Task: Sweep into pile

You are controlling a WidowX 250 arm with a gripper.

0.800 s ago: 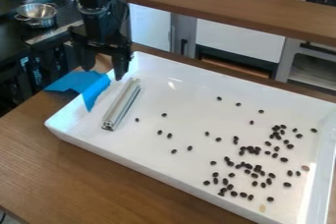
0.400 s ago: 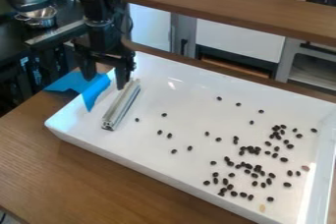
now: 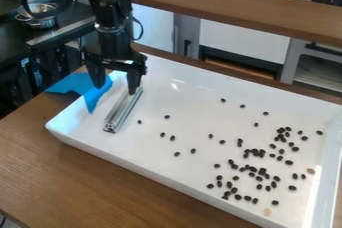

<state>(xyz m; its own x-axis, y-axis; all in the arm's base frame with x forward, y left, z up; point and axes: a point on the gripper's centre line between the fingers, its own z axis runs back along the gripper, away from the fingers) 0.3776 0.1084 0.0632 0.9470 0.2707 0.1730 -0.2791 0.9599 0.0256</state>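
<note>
Hanging over the left part of a white tray [image 3: 194, 89] in the camera view, the black gripper [image 3: 115, 88] points down with its two fingers spread apart. One finger is in front of a blue sheet [image 3: 95, 92] that drapes over the tray's left corner; the other overlaps the far end of a silvery metal bar [image 3: 121, 112], though whether they touch cannot be told. The bar lies slantwise on the tray floor, just beside the sheet. Dark beans [image 3: 254, 152] are scattered across the middle and right of the tray, thickest toward the right, with a few strays nearer the bar. The tray sits on a brown wooden table [image 3: 73, 182].
</note>
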